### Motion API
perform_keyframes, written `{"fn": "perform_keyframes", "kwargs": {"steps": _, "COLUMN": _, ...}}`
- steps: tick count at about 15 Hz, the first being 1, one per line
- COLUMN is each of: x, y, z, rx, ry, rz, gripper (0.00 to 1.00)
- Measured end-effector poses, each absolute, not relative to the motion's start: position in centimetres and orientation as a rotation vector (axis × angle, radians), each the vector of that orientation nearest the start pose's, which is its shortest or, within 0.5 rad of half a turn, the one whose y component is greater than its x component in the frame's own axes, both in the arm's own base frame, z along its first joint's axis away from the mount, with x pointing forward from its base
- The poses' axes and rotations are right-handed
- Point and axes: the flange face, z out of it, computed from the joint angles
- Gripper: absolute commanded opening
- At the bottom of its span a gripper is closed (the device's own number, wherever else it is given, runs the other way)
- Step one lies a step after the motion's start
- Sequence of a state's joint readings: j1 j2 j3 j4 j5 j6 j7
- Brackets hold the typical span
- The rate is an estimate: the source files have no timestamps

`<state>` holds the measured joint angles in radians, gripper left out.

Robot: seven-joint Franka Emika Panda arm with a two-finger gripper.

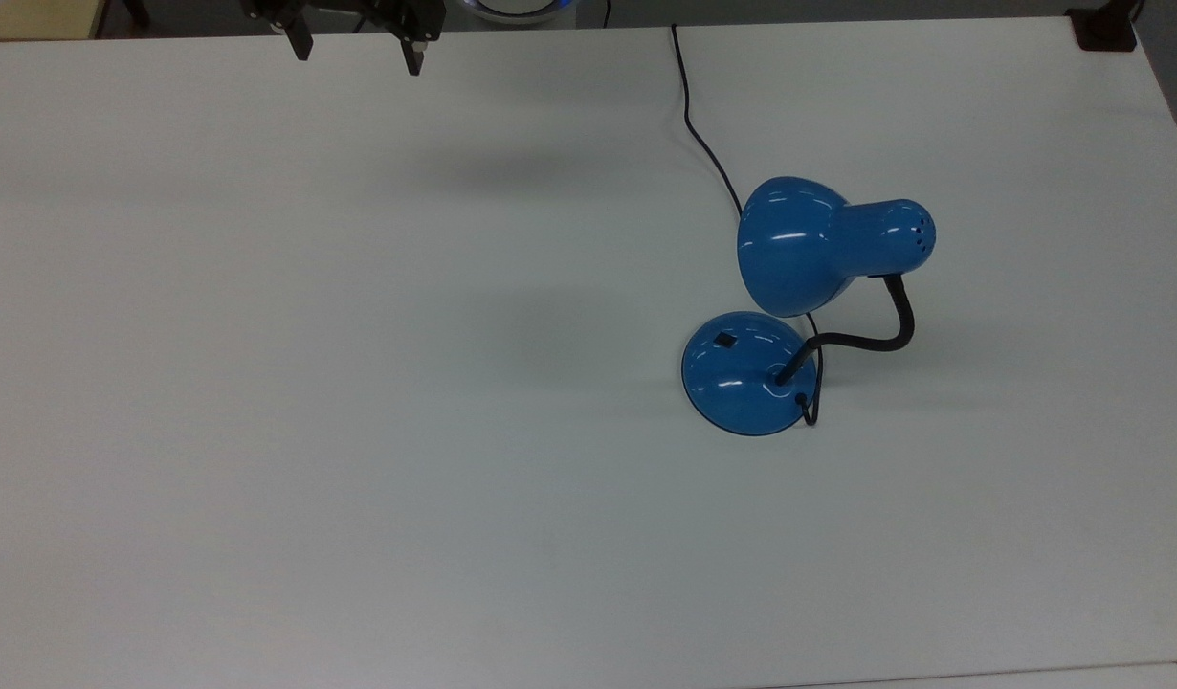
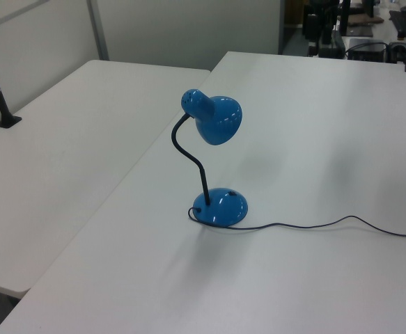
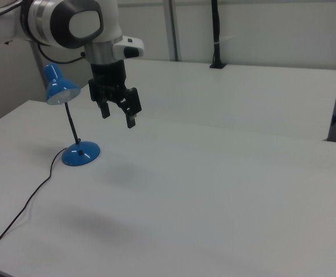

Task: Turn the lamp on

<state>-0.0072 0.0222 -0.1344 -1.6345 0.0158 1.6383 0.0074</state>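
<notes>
Top view first: blue lamp standing on the white tabletop, toward the top view's right. Domed base with a small black switch on its upper left. Black gooseneck curling out to the right and up into the bell shade, which hangs just above the base. Black cord running off to the tabletop's far edge. Jaws up at the top edge, left of centre, spread wide apart, gripping nothing, well away from the lamp.

Left view now: lamp upright near the middle of the tabletop, shade tipped toward the left view's right, base flat on the surface, cord trailing off rightward. A second table alongside, on the left view's left.

Right view: arm reaching in from the upper left, jaws pointing down, parted and empty, hanging above the tabletop. Lamp just to the right view's left of them, apart, not touching. Cord snaking toward the near left corner.
</notes>
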Motion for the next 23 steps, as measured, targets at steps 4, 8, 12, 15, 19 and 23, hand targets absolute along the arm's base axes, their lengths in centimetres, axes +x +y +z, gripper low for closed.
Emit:
{"fn": "perform_keyframes", "kwargs": {"steps": 4, "x": 55.8, "y": -8.3, "z": 58.9, "rx": -3.117, "ry": 0.252, "rz": 0.036, "gripper": 1.00}}
{"fn": "perform_keyframes", "kwargs": {"steps": 8, "x": 55.8, "y": -8.3, "z": 58.9, "rx": -3.117, "ry": 0.252, "rz": 0.037, "gripper": 1.00}}
{"fn": "perform_keyframes", "kwargs": {"steps": 12, "x": 55.5, "y": -8.2, "z": 58.7, "rx": -3.114, "ry": 0.251, "rz": 0.075, "gripper": 0.88}}
{"fn": "perform_keyframes", "kwargs": {"steps": 15, "x": 55.4, "y": -8.2, "z": 58.6, "rx": -3.113, "ry": 0.247, "rz": 0.091, "gripper": 0.15}}
{"fn": "perform_keyframes", "kwargs": {"steps": 19, "x": 55.3, "y": -7.9, "z": 58.5, "rx": -3.068, "ry": 0.071, "rz": 0.102, "gripper": 0.00}}
{"fn": "perform_keyframes", "kwargs": {"steps": 23, "x": 55.8, "y": -6.3, "z": 58.0, "rx": -3.023, "ry": -0.130, "rz": 0.068, "gripper": 0.00}}
